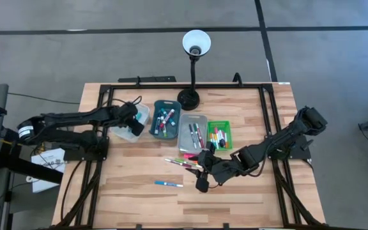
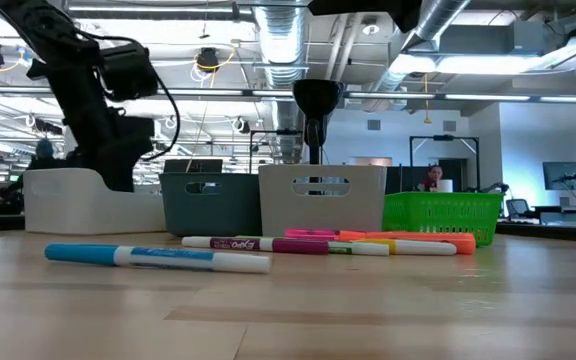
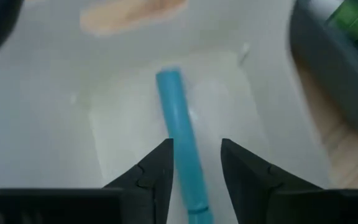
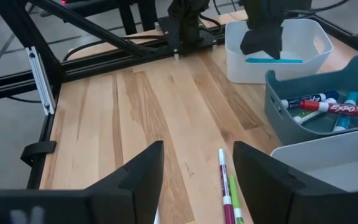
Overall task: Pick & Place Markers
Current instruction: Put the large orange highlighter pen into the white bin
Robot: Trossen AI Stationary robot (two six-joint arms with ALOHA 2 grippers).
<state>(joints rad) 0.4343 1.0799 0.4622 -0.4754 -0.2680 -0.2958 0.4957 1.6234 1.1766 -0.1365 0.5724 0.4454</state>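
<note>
My left gripper (image 1: 135,124) (image 3: 196,162) hangs open over the white tray (image 1: 123,132) (image 4: 267,70). A light-blue marker (image 3: 180,127) (image 4: 275,60) lies in that tray, running between and below the spread fingers. My right gripper (image 1: 202,184) (image 4: 197,180) is open, high over the table beside a loose cluster of markers (image 1: 184,163), among them a purple-and-white one (image 4: 223,180) and orange ones (image 2: 408,238). Another blue marker (image 1: 169,184) (image 2: 158,257) lies alone on the wood nearer the near edge.
A dark teal tray (image 1: 166,118) (image 4: 291,134), a grey tray (image 1: 192,132) and a green basket (image 1: 220,134) stand in a row right of the white tray, each with markers inside. A black desk lamp (image 1: 192,64) stands behind them. Bare wood stretches along the near edge.
</note>
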